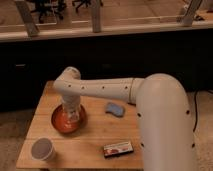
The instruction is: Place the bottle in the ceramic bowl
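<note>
Bottle (74, 118) over ceramic bowl (57, 123) beneath gripper (72, 109); arm (105, 90) bent steeply down.

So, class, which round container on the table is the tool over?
The shallow red-orange ceramic bowl; the tool hangs right over it. The white-grey cup stands apart, nearer the front edge.

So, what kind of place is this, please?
Probably an office or a lab: office chairs stand behind a dark low wall, and a small wooden table holds the ceramic bowl, with the gripper over it.
</note>
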Robot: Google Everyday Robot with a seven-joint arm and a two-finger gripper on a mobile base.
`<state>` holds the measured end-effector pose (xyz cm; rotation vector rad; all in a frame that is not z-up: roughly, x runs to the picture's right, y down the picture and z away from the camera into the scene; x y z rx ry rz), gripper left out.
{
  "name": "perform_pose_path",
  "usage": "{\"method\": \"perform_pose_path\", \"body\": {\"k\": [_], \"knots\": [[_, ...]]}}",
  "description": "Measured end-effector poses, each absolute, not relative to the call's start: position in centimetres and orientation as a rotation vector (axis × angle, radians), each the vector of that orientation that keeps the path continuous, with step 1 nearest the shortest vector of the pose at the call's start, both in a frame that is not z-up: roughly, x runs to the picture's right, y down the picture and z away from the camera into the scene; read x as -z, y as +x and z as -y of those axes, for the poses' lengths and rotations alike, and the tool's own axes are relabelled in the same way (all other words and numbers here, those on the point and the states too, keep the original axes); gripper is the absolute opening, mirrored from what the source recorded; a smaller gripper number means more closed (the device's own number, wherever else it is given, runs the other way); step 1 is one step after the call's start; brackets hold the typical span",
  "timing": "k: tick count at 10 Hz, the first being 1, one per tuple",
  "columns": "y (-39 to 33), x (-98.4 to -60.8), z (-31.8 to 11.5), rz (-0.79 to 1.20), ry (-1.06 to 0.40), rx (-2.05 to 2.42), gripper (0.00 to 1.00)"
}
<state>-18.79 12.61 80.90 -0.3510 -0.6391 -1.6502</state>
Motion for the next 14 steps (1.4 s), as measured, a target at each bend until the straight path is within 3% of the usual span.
{"method": "perform_pose_path", "body": {"k": [14], "knots": [[-18.4, -79.4, -18.9, 0.605, -0.257, 1.664, 0.00]]}}
